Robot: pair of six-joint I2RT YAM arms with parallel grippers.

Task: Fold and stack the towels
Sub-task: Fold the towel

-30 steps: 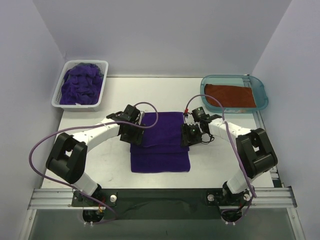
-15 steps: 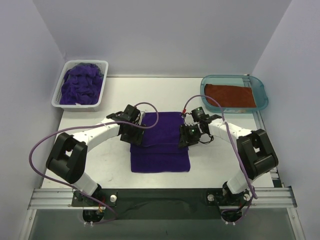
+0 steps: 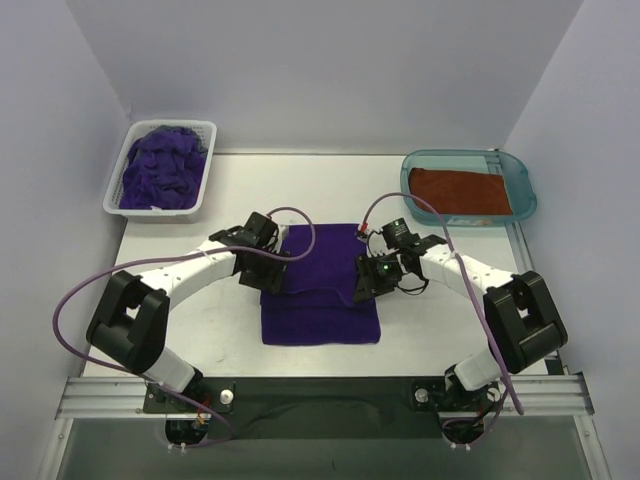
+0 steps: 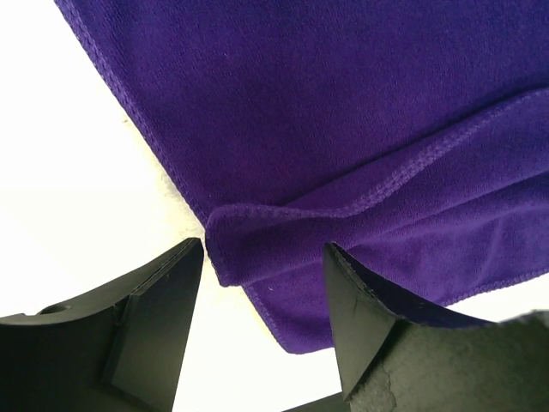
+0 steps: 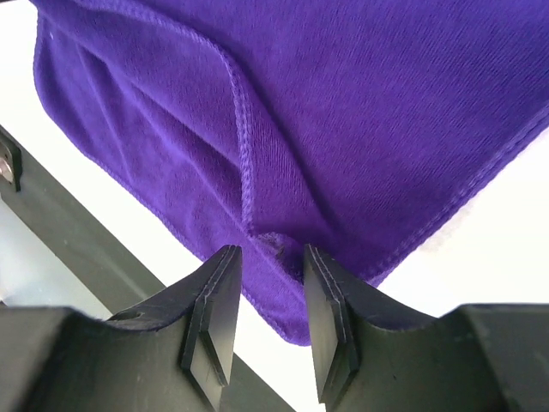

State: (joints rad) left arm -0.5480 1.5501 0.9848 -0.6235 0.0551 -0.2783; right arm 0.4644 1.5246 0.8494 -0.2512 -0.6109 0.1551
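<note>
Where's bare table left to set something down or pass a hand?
Free: the far strip of table between the white basket and teal tray; near patches either side of the purple towel, bounded by the left arm and right arm. Crowded: mid-table, where the left claw and right claw sit at the towel's side edges.

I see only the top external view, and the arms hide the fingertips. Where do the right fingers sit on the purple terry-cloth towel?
Observer: The right fingers stand narrowly apart, with the hemmed upper-layer corner of the purple terry-cloth towel at their tips. I cannot tell if it is pinched.
Operator: And the left?
Observer: The left fingers are wide open, the towel's folded corner between them, unclamped.
</note>
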